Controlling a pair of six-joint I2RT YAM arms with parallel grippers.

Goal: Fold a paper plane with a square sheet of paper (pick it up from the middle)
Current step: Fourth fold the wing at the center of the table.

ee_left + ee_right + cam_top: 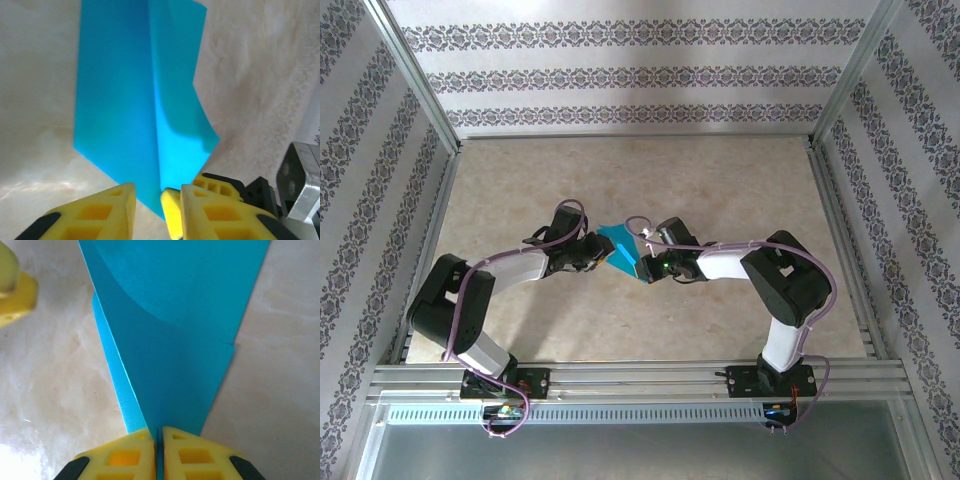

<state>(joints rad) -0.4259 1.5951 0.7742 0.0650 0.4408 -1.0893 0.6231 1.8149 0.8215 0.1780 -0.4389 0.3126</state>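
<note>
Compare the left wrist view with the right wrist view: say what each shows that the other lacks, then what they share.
Left wrist view: the left gripper, fingers apart around a corner of the teal-blue folded sheet of paper, and a grey metal bracket at right. Right wrist view: the right gripper shut on the sheet's narrow end. Shared: the creased sheet against the beige table.

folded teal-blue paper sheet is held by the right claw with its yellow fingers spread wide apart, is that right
Not quite. The folded teal-blue paper sheet is held by the right claw, but its yellow fingers are shut tight on the paper's narrow end, not spread wide apart. The right wrist view shows this.
</note>
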